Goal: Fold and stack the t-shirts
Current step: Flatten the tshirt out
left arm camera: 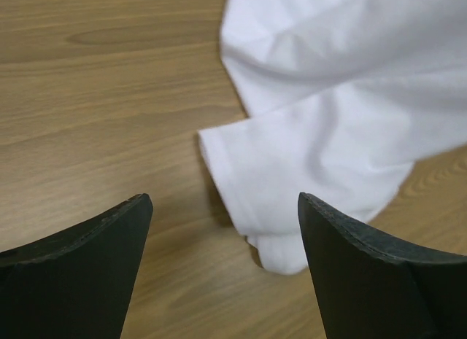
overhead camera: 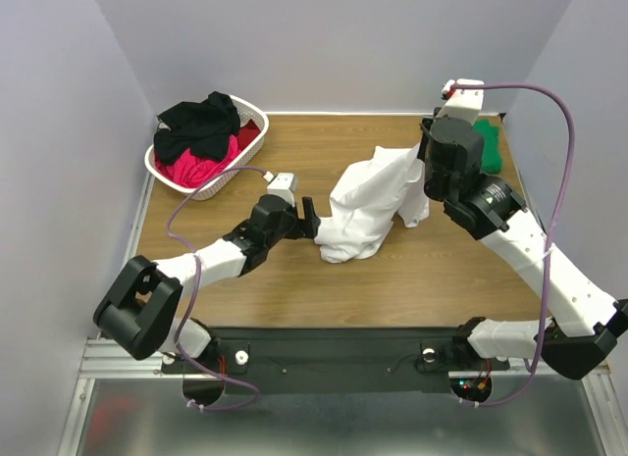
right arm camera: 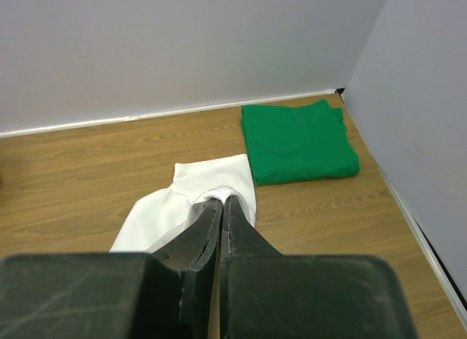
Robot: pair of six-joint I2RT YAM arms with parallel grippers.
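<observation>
Centrally, we see the white shirt (overhead camera: 368,206) hanging as a slanted drape between the two arms. The right pincer (overhead camera: 424,167) is pressed together on an upper fold of the cloth and holds that end raised above the desk (overhead camera: 422,279). From there the shirt's long axis runs down and toward the near left, and its low end rests on the wood.

The left pincer (overhead camera: 310,219) is spread wide and holds nothing. It sits low, just beside the low end, with its opening facing the cloth. In the left wrist view, a hemmed corner lies directly ahead of the gap between the jaws and a little to the right. We cannot tell whether this corner is a sleeve or the bottom hem.

We judge the left arm to be the nearer one for taking this free end. The approach would be a short advance along the desk toward the right.

The green shirt (overhead camera: 488,147) lies folded at the far right corner, well apart from the drape. The black shirt (overhead camera: 201,123) and red shirt (overhead camera: 201,167) are heaped in the basket (overhead camera: 221,186) at the far left.
</observation>
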